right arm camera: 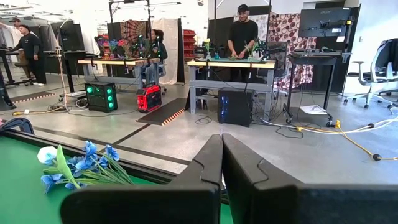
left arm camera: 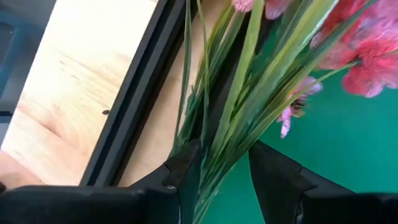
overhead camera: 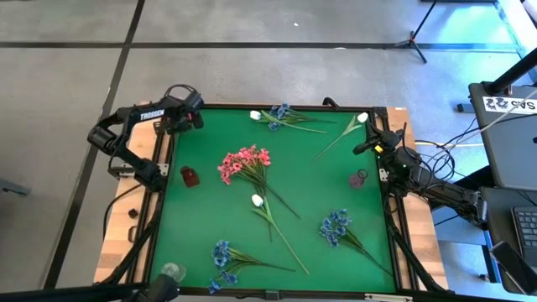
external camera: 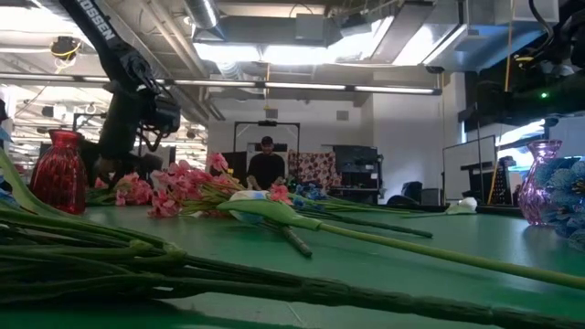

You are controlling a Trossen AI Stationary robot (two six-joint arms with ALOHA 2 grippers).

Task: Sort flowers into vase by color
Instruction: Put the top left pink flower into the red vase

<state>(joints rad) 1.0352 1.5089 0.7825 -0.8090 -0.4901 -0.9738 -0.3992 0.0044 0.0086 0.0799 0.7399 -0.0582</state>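
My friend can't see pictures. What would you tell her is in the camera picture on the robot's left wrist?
Two dark fingers of the left gripper stand on either side of a bundle of thin green stems. The stems lead up to pink blossoms over the green table mat. Beside the mat run a black frame rail and a pale wooden board.

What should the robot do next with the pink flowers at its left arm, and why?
Probably grip them and carry them toward the red vase. The left gripper has the stems of the pink flowers between its part-open fingers, that vase looks empty, and it stands nearest this arm.
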